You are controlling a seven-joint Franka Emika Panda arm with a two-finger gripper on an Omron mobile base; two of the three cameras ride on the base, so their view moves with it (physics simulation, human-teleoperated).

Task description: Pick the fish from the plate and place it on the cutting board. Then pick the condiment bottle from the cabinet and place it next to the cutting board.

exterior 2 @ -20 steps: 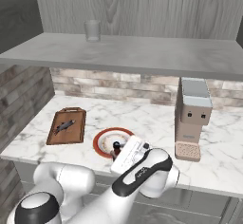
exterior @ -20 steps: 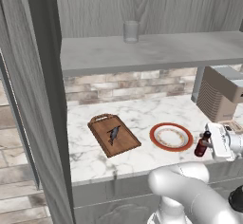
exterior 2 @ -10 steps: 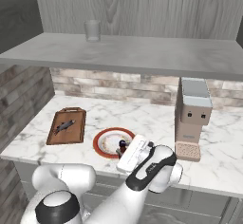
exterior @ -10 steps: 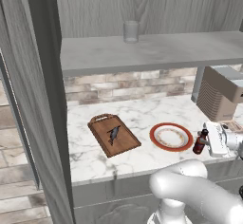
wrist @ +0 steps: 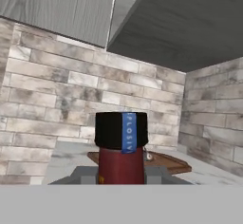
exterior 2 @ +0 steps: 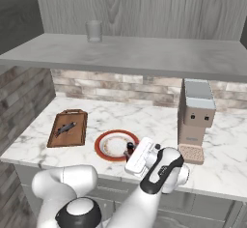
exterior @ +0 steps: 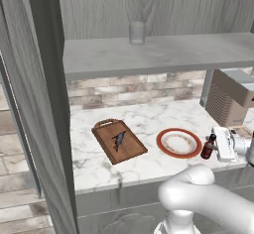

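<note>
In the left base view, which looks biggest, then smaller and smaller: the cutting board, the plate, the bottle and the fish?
1. cutting board, biggest
2. plate, a bit smaller
3. bottle, held by the gripper
4. fish, lying on the board

The bottle and fish look close in size, so their order is unsure.

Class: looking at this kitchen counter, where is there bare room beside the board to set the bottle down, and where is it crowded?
Bare marble lies between the cutting board and the plate, and left of the board. The right end is crowded: coffee machine, the hand and condiment bottle.
</note>
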